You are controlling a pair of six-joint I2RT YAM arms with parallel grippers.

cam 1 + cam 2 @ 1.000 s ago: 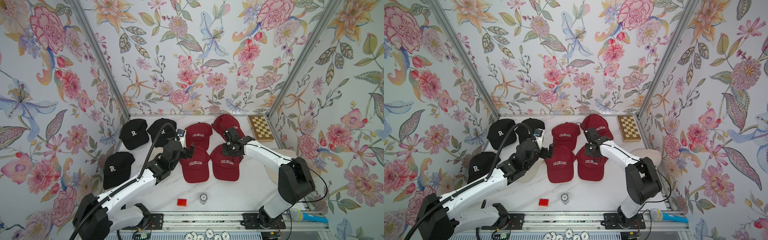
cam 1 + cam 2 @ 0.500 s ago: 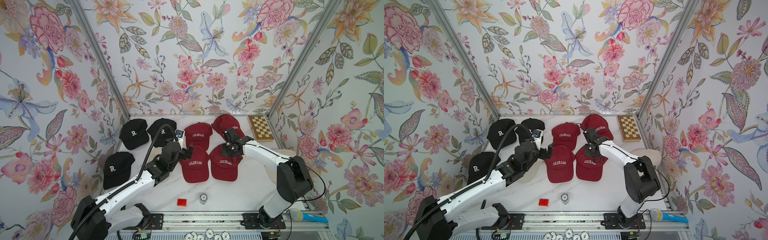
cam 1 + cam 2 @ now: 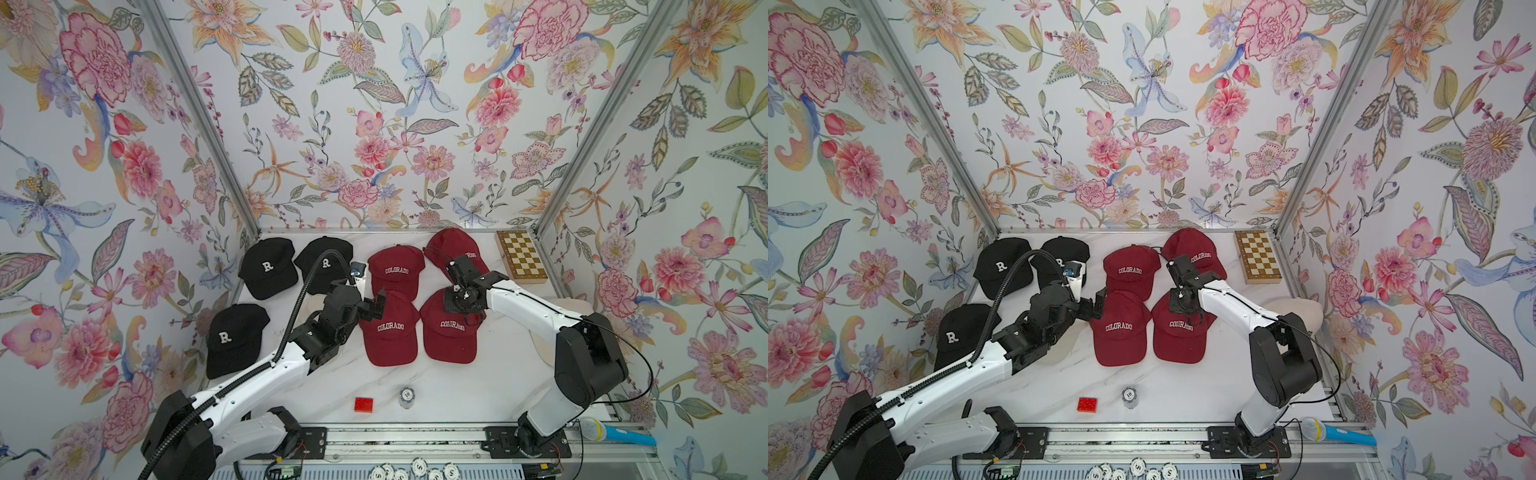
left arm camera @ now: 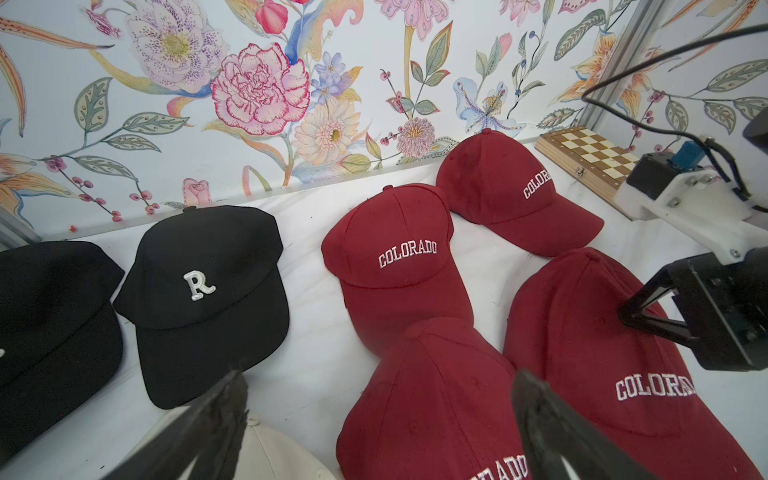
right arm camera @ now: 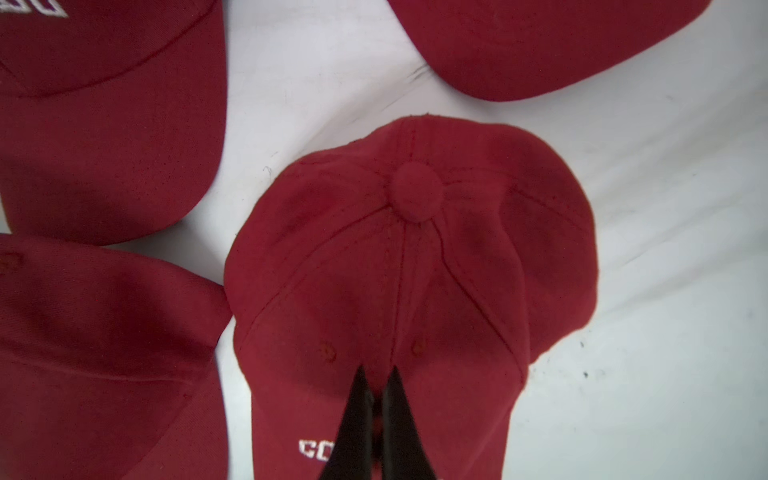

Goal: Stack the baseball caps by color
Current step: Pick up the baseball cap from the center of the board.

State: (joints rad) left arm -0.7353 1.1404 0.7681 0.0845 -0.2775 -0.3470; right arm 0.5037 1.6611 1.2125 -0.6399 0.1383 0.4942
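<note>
Fabric caps like these are light and soft, I judge: the crown folds under a pinch and only the brim is stiff. In the front row 2 dark red COLORADO caps lie close side by side on the white surface [image 3: 490, 390].

The right pincer [image 5: 376, 374] is pressed together on a small fold of cloth at the front of the crown of the front right red cap [image 3: 451, 338], just above the lettering. Such a thin fold may slip out on lifting, and the cap would hang and swing. A deeper pinch, or a hold on the brim edge, seems safer.

The left pincer [image 4: 378, 386] is spread wide and holds nothing, hovering at the crown of the front left red cap [image 3: 388, 338]. A cream cap [image 4: 268, 453] shows under the left arm, and a second cream cap [image 3: 1304, 307] lies beside the right arm. At the left lies 1 black R cap [image 3: 237, 336].

Farther back are 2 black caps and 2 red caps, none stacked yet, and a chessboard [image 3: 519, 257] in the far corner.
</note>
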